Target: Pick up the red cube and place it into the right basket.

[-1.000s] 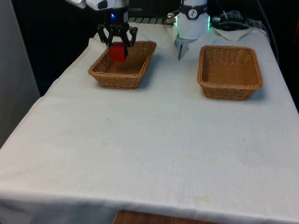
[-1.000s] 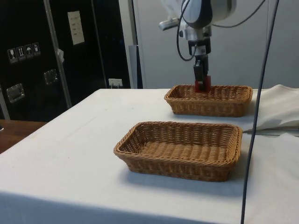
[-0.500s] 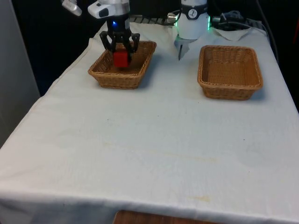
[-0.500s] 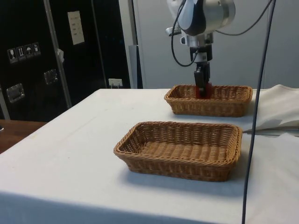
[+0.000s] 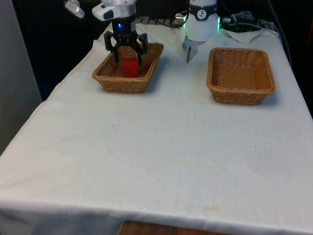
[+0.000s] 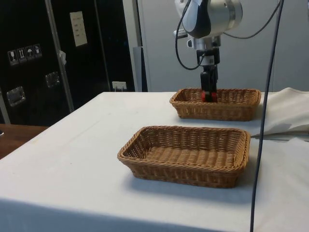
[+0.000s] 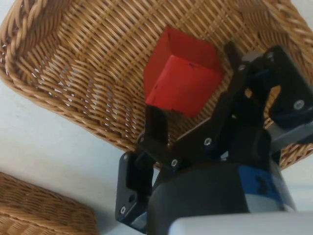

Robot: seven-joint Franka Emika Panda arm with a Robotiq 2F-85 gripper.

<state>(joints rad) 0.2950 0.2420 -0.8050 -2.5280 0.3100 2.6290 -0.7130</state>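
Since the jaws stand spread either side of the red cube [image 5: 130, 67], no longer pinching it, the cube appears to rest free on the floor of the basket [image 5: 113, 82] at the front view's left, seemingly released there as its goal.

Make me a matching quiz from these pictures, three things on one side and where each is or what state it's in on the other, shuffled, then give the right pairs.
Things:
1. red cube
2. basket on the front view's right
3. gripper

States:
A. holds nothing
B. fingers spread apart, just above the cube
C. lies inside the basket on the front view's left

Pairs: 1-C, 2-A, 3-B
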